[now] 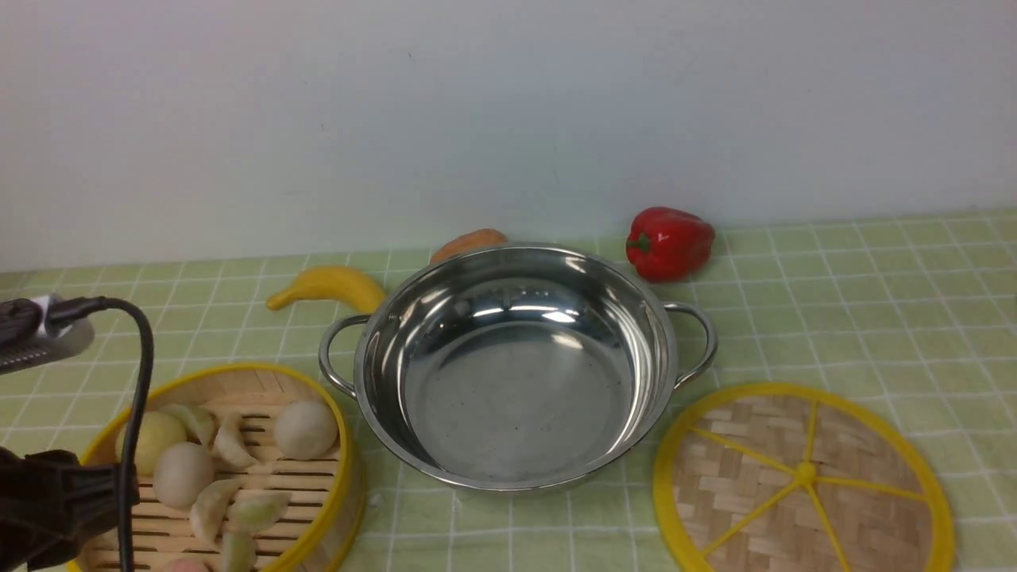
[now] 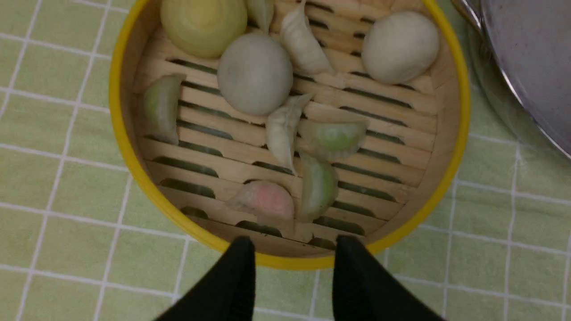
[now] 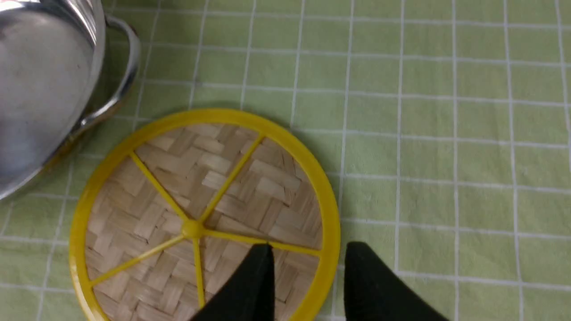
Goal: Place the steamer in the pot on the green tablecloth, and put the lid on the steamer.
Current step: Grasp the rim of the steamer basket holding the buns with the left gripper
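- While parted with nothing held, black fingers of left gripper at near edge of yellow-rimmed round bamboo steamer; visible from left wrist and front.
- Steamer, dumplings and buns inside, just left of wide shiny steel pot.
- Flat woven bamboo lid, yellow-spoked, right of pot.
- Right gripper outside front view; in right wrist view open, empty, high above the table.
- Light green white-gridded tablecloth under all three; plain white wall behind.
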